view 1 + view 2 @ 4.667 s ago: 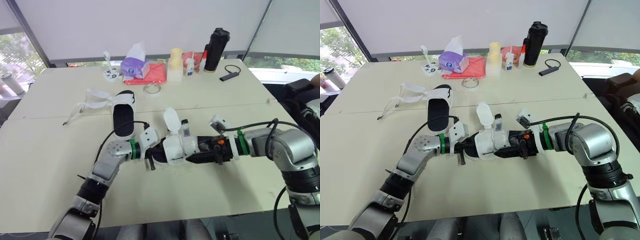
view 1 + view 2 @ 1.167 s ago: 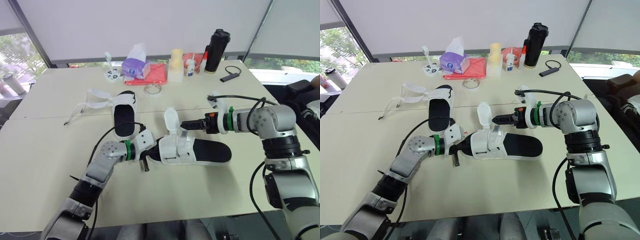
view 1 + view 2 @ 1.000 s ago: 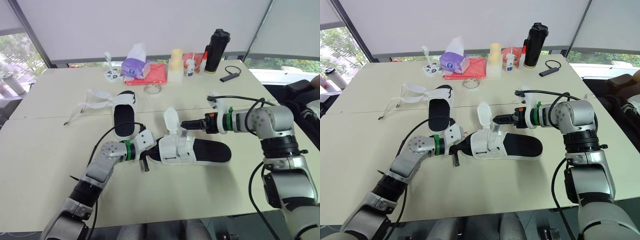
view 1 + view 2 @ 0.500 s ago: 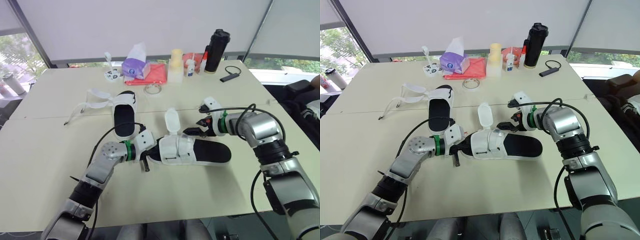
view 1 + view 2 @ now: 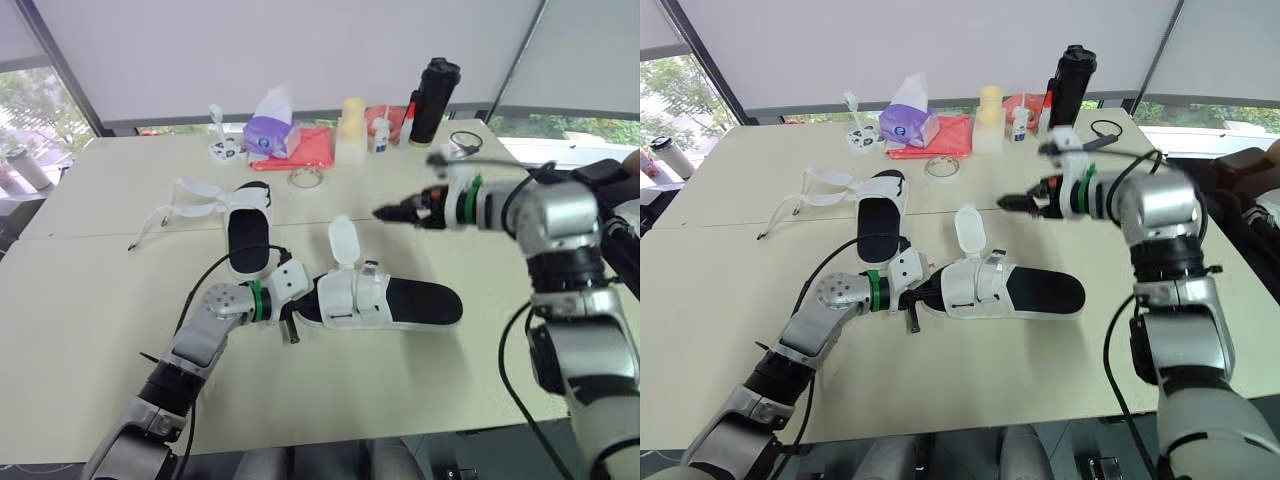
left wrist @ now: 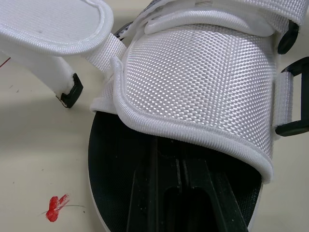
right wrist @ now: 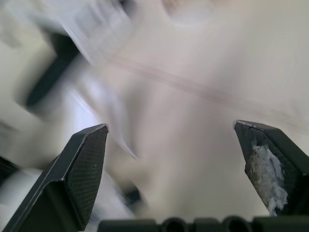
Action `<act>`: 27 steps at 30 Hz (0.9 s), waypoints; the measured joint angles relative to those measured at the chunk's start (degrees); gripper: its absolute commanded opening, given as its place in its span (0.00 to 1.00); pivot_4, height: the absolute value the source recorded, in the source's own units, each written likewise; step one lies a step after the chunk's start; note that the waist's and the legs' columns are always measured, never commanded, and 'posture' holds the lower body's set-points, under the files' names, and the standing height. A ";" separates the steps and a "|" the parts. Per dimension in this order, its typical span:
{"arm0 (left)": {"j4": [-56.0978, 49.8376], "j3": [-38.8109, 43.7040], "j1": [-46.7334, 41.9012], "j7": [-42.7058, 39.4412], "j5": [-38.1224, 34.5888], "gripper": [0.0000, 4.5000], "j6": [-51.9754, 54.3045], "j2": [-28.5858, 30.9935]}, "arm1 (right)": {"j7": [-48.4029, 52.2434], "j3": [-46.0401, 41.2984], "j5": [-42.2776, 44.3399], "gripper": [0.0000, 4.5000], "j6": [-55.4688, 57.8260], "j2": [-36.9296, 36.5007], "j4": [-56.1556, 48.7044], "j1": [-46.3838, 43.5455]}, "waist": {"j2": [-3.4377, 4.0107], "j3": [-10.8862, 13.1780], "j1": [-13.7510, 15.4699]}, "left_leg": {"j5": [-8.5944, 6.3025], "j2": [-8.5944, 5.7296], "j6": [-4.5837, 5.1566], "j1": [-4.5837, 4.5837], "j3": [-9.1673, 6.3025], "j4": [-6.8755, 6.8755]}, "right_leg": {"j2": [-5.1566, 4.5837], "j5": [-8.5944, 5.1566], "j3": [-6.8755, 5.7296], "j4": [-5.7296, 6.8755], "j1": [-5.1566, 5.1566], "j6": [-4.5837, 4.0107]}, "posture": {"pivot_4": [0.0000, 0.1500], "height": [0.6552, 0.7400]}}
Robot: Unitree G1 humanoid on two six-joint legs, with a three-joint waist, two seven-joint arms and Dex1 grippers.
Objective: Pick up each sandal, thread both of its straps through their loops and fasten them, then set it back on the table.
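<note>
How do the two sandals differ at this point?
The near sandal lies crosswise, its front band closed over the footbed and one strap standing up. The far sandal points away, its straps splayed flat on the table. The left gripper reaches into the near sandal's end; nothing touches the far sandal. Both have white straps and black footbeds.

Room: pale beige table (image 5: 90, 300) made of 2 tops, with the seam (image 5: 120, 236) running across its middle. White roller blinds (image 5: 300, 50) are drawn behind it and pass diffuse daylight. 2 dark slanted frame posts, left (image 5: 62, 75) and right (image 5: 520, 50). Green foliage shows through the left window (image 5: 30, 105) and the low right strip (image 5: 560, 126). A dark padded object (image 5: 600, 180) sits by the table's right edge.
</note>
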 measured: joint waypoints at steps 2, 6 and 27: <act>0.21 0.01 -0.04 0.04 0.01 0.00 -0.05 -0.25 | 0.82 -0.71 1.54 0.99 2.36 1.22 0.74 -0.61 | -0.03 -0.01 0.09 | 0.00 -0.01 0.00 0.00 0.00 0.00 | 0.00 -0.01 0.00 -0.03 0.02 -0.01 | 1.00 1.00; 0.22 0.05 -0.06 0.06 0.01 0.00 -0.12 -0.19 | 1.88 0.07 3.01 0.99 6.43 2.87 2.29 0.35 | 0.01 0.00 0.00 | 0.00 -0.02 0.00 -0.01 0.00 0.00 | -0.01 -0.01 0.01 -0.01 -0.01 -0.02 | 1.00 1.00; -0.84 0.09 0.71 1.01 0.02 0.00 -0.02 0.23 | 8.72 8.53 1.87 0.99 1.16 10.68 9.70 1.99 | 0.03 -0.01 -0.30 | 0.00 -0.02 0.00 0.00 0.01 0.00 | 0.02 0.02 0.01 0.06 -0.05 0.03 | 1.00 1.00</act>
